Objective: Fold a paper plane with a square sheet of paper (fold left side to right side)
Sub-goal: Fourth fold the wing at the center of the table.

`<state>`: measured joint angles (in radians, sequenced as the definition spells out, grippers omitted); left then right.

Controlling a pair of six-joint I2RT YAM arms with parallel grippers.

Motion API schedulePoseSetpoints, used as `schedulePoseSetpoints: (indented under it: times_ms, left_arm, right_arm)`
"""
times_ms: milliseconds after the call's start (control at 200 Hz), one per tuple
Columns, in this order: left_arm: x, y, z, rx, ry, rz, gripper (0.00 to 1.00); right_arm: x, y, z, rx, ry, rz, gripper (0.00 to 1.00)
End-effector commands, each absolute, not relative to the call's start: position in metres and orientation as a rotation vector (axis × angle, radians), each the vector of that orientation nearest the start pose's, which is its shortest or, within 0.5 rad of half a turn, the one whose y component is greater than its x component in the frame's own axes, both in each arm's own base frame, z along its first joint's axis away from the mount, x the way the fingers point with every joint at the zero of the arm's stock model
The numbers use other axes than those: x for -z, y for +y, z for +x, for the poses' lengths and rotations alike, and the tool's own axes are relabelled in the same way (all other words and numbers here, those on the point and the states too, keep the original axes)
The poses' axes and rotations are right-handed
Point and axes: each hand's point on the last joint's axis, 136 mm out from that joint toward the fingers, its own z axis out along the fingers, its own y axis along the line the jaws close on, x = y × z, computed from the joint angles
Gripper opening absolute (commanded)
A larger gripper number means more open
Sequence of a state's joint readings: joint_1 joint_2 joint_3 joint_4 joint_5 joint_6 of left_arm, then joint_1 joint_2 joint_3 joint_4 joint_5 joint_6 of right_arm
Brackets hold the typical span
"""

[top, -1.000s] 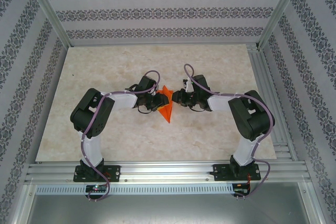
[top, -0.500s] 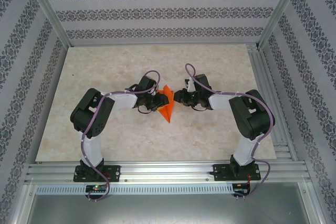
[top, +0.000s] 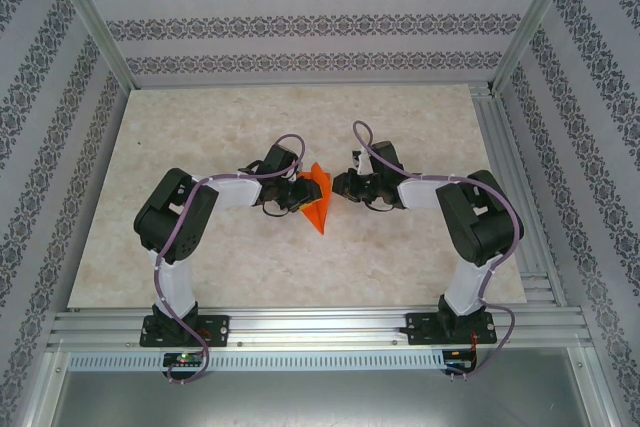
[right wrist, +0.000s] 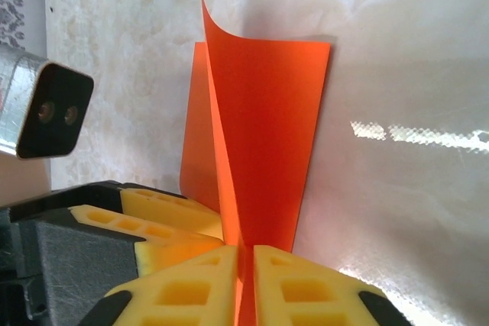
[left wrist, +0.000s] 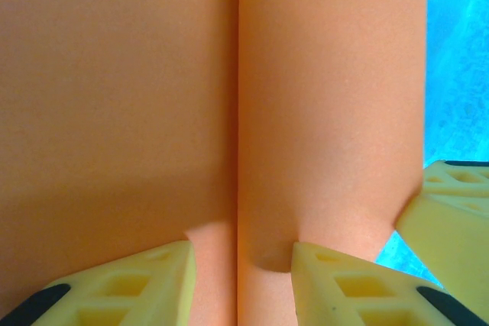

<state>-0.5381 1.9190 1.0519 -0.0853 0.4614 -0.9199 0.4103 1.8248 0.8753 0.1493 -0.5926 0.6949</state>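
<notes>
Folded orange sheet [top: 318,201] sits mid-surface [top: 200,147], right between my two arms, with one flap standing up. My right fingers [right wrist: 294,284] are pinched shut on that flap's edge. My left fingers [left wrist: 348,284] are apart, tips on the paper either side of the crease.

1. Build: the left arm [top: 178,267] and the right arm [top: 463,287] match, with white tubular links joined by bulky, rounded black joint housings [top: 172,209].
2. The bases [top: 185,328] are low black blocks, one under each arm.
3. The cables [top: 290,140] are lilac-purple, one per arm. Each runs along the outside of the links and arcs free near the wrist.
4. The left gripper [left wrist: 241,248] and the right gripper [right wrist: 244,250] have the same fingers [right wrist: 298,289]: pale yellow plastic wedges with a lattice of squarish cut-outs and black patches at the outer corners.
5. The camera module [right wrist: 53,108] has a silvery housing and a dark, pale-rimmed face with two small lenses.
</notes>
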Motion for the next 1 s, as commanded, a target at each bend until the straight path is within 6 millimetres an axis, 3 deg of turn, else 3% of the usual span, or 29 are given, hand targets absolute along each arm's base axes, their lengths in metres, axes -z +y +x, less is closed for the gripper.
schedulePoseSetpoints:
  times_ms: [0,150,719,999]
  left_arm:
    - [0.002,-0.278,0.326,0.927,2.872,-0.359,0.41]
    - [0.002,-0.278,0.326,0.929,2.870,-0.358,0.41]
    - [0.003,-0.279,0.326,0.932,2.874,-0.354,0.41]
    - [0.003,-0.279,0.325,0.931,2.877,-0.353,0.41]
  right_arm:
    - [-0.050,0.268,0.359,-1.206,2.536,-0.007,0.08]
    - [-0.046,0.269,0.363,-1.187,2.550,-0.020,0.00]
    - [-0.028,0.278,0.366,-1.142,2.607,-0.048,0.00]
    - [-0.019,0.271,0.367,-1.065,2.641,-0.042,0.00]
